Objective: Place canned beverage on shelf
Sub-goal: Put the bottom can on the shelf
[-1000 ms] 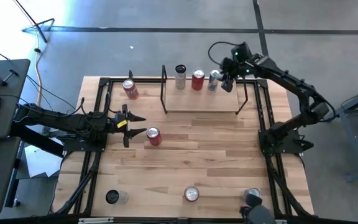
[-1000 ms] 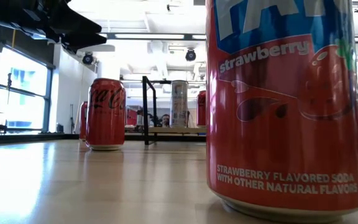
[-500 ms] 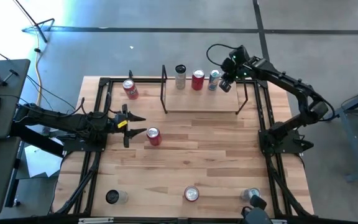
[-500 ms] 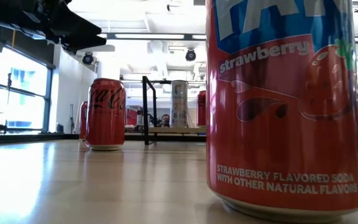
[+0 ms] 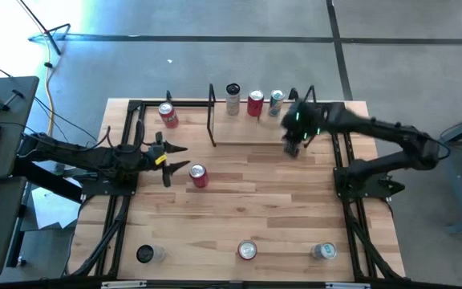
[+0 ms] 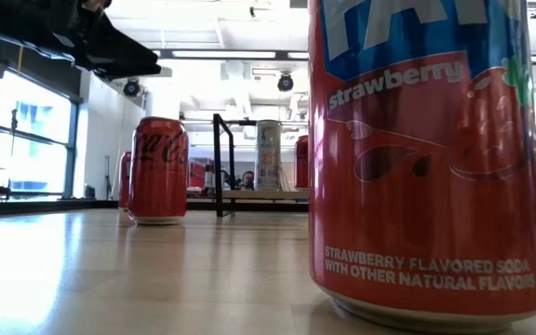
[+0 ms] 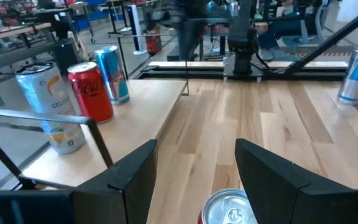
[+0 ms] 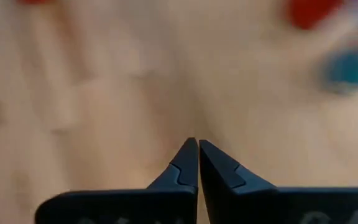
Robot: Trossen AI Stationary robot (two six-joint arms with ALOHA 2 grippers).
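The shelf (image 5: 259,128) stands at the table's far middle. On its board stand a silver can (image 5: 232,98), a red can (image 5: 254,103) and a blue can (image 5: 275,100). My right gripper (image 5: 293,146) is shut and holds nothing; it hangs over the shelf's near right corner, pointing steeply down, and its shut tips show in the right wrist view (image 8: 197,163). At the table's left, my left gripper (image 5: 179,160) is open and nearly level. A red can (image 5: 198,175) stands upright on the table just beyond its fingertips, its top (image 7: 232,210) well below the fingers, untouched.
Another red can (image 5: 168,115) stands far left of the shelf. Along the near edge stand a dark-topped can (image 5: 147,254), a red strawberry can (image 5: 248,250) and a blue can (image 5: 322,251). Black frame rails (image 5: 345,168) run along both table sides.
My right gripper has drawn away from the blue can on the shelf, swinging toward the table's near edge and sinking a little. The blue can stays upright on the shelf board beside the other two.
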